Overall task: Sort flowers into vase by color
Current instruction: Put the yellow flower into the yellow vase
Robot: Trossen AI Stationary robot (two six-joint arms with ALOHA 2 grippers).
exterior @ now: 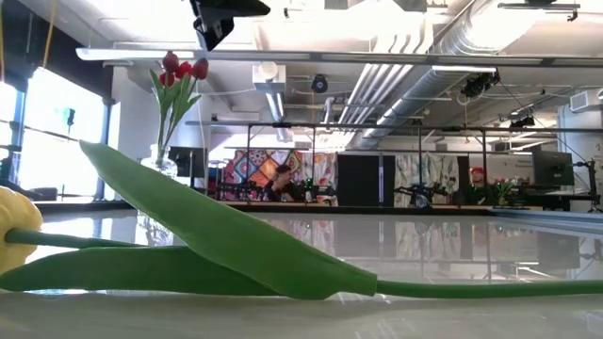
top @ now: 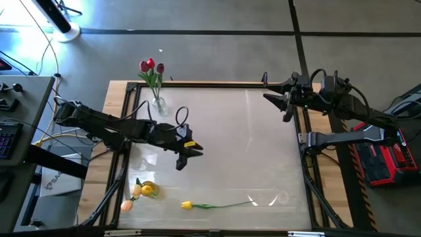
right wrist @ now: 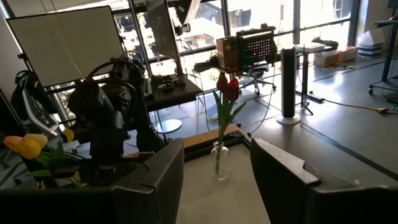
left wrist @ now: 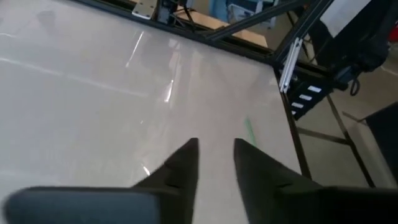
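A clear glass vase [top: 158,105] stands near the table's far left corner with red and dark maroon tulips [top: 151,66] in it; they also show in the low view [exterior: 179,71] and the right wrist view [right wrist: 226,88]. One yellow tulip [top: 187,205] lies on its side near the near edge, its stem [top: 223,205] pointing right. In the low view, that tulip's leaf [exterior: 226,235] fills the foreground. Yellow and pale heads [top: 141,191] stand bunched by the near left corner. My left gripper [top: 189,157] hovers nearly closed over the table's left middle, empty [left wrist: 214,149]. My right gripper [top: 275,92] waits open at the far right edge [right wrist: 217,165].
The glossy table top [top: 250,145] is ringed by a dark frame rail [top: 304,164]. A keyboard and cables [top: 10,125] sit left of the table and a red case [top: 381,155] sits to its right. The low view shows an office behind the table.
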